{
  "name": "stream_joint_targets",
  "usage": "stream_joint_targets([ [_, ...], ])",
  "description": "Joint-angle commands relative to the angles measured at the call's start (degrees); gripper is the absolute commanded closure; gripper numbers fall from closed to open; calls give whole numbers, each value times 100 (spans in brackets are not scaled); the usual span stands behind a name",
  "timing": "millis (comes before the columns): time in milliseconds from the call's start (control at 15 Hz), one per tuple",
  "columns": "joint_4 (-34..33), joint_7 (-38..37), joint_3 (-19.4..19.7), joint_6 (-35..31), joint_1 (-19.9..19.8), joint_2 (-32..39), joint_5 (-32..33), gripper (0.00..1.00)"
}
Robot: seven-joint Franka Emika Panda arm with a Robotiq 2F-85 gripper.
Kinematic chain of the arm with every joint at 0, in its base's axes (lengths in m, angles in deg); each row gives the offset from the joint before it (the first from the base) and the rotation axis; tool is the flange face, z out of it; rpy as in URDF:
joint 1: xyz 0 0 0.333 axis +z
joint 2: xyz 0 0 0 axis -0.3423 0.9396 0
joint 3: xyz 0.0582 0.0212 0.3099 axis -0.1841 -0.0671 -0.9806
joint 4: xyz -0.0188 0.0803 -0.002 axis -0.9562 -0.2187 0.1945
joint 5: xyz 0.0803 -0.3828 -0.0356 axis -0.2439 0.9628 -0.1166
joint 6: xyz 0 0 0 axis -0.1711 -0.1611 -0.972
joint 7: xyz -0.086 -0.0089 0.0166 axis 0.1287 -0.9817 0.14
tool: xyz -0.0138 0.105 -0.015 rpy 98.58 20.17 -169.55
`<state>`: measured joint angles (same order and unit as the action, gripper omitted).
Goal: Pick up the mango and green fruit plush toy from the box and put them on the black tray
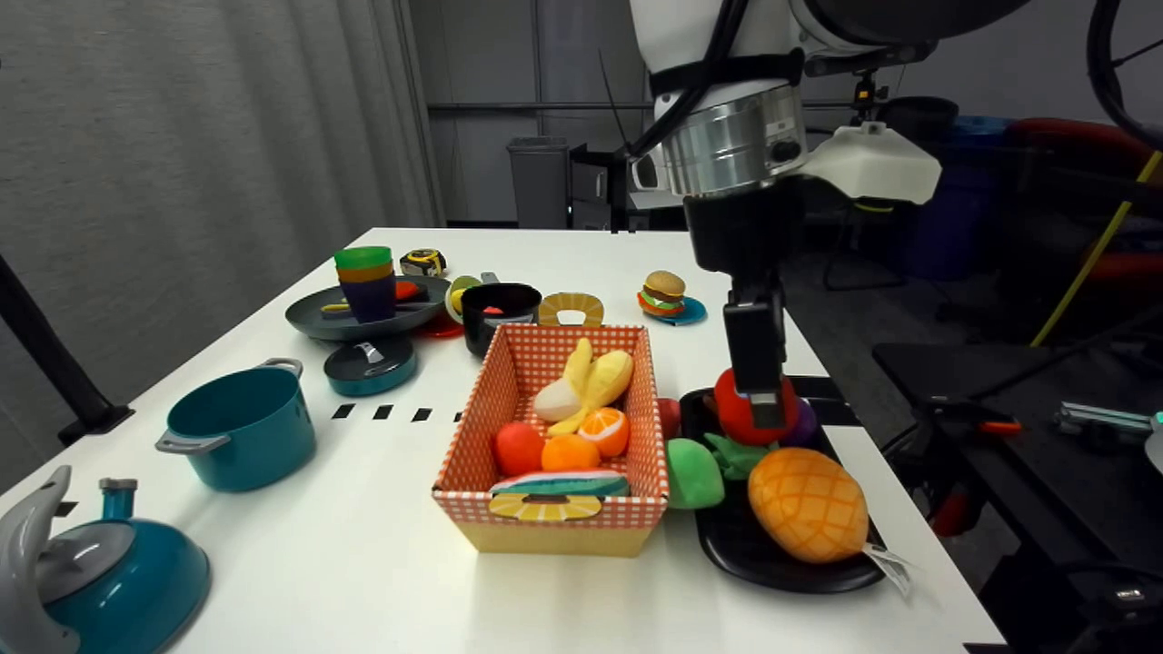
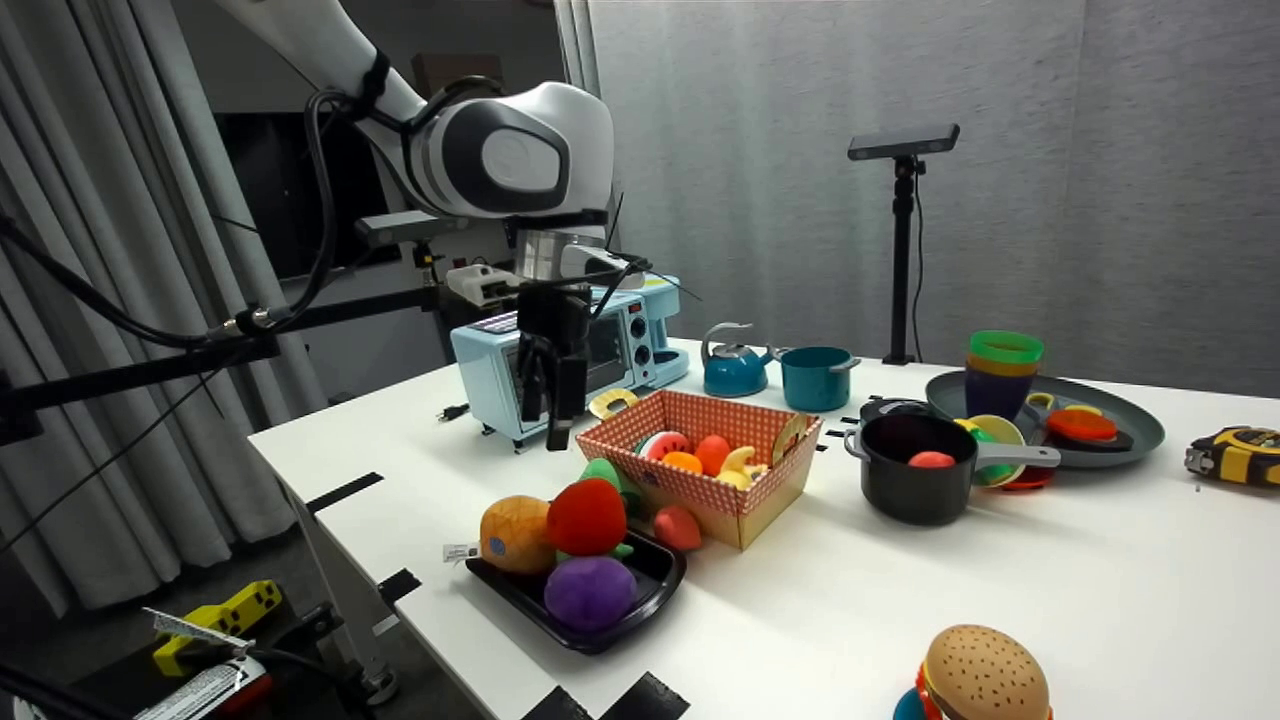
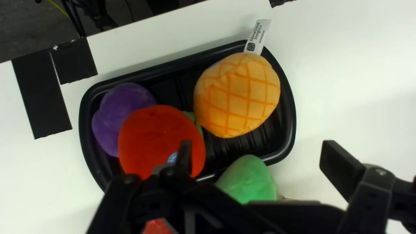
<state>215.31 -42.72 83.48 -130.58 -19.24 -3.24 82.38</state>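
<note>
The green fruit plush toy [image 1: 694,474] lies outside the box, between its side and the black tray [image 1: 763,581]; it overlaps the tray's rim in the wrist view [image 3: 249,178]. The chequered box [image 1: 550,538] holds a banana, a yellow fruit [image 1: 613,374], oranges, a red fruit and a watermelon slice. I cannot tell whether the yellow fruit is the mango. My gripper [image 3: 257,152] is open and empty, its fingers apart on either side of the green toy in the wrist view. In an exterior view the gripper [image 2: 547,430] hangs above the things, not touching them.
The tray bears an orange pineapple plush [image 3: 237,94], a red round plush [image 3: 159,136] and a purple plush [image 3: 122,107]. A small red fruit [image 2: 677,527] lies between tray and box. A teal pot [image 1: 241,427], black pot [image 2: 915,480] and toaster oven [image 2: 490,375] stand around.
</note>
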Motion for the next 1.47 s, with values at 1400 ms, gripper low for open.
stream_joint_targets([
  [1400,1744,-109,172,-2290,-319,-1976,969,0],
])
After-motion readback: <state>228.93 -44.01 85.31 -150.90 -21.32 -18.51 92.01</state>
